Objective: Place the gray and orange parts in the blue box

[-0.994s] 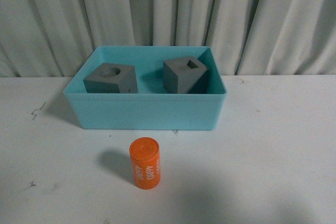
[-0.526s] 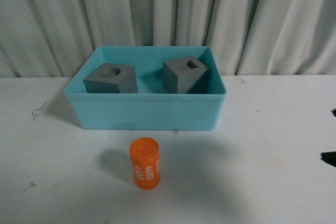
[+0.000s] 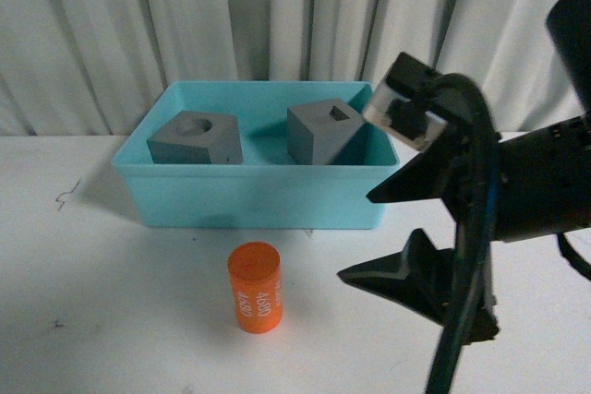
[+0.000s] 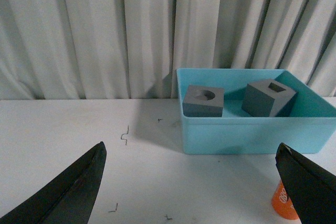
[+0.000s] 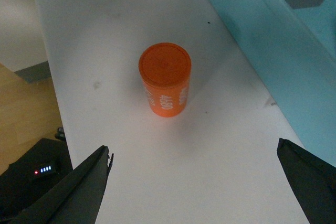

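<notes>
1. My right hand (image 3: 355, 237) has come into the front view from the right. A second ago it was out of sight, and half a second ago only dark slivers showed at the right edge.
2. Its two dark fingers (image 3: 406, 274) now stand spread wide apart, tips pointing left toward the orange cylinder (image 3: 254, 287) without touching it.
3. It now hides the right front corner of the blue box (image 3: 259, 196) and the tabletop (image 3: 111, 302) beside it.

The left cube (image 3: 196, 138) and right cube (image 3: 323, 133) sit side by side inside the box (image 3: 259, 196), toward the table's (image 3: 111, 320) back. The cylinder (image 3: 254, 286) stands before the box, apart from it.
</notes>
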You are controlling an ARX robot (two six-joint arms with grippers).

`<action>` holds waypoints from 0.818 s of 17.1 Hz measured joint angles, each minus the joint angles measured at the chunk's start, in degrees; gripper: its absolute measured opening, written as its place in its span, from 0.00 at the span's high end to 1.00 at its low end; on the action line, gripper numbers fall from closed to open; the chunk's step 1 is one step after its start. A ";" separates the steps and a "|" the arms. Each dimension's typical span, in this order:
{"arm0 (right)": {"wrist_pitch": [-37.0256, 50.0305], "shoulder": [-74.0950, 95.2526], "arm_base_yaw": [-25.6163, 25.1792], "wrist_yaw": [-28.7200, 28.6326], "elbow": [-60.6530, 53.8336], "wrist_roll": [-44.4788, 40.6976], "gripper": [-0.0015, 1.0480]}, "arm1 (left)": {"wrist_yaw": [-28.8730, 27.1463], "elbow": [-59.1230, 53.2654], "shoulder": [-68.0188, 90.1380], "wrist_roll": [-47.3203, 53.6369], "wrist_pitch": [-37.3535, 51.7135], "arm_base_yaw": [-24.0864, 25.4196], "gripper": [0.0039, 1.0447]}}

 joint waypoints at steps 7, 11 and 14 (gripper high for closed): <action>4.81 8.41 7.41 4.11 5.90 7.69 0.06 | 0.00 0.00 0.00 0.00 0.02 0.00 0.06; 6.32 12.90 10.21 6.29 9.16 9.22 0.06 | 0.00 0.00 0.00 0.00 0.00 0.00 0.06; 5.99 15.30 12.07 7.65 11.39 9.94 0.06 | 0.00 0.00 0.00 0.00 0.00 0.00 0.06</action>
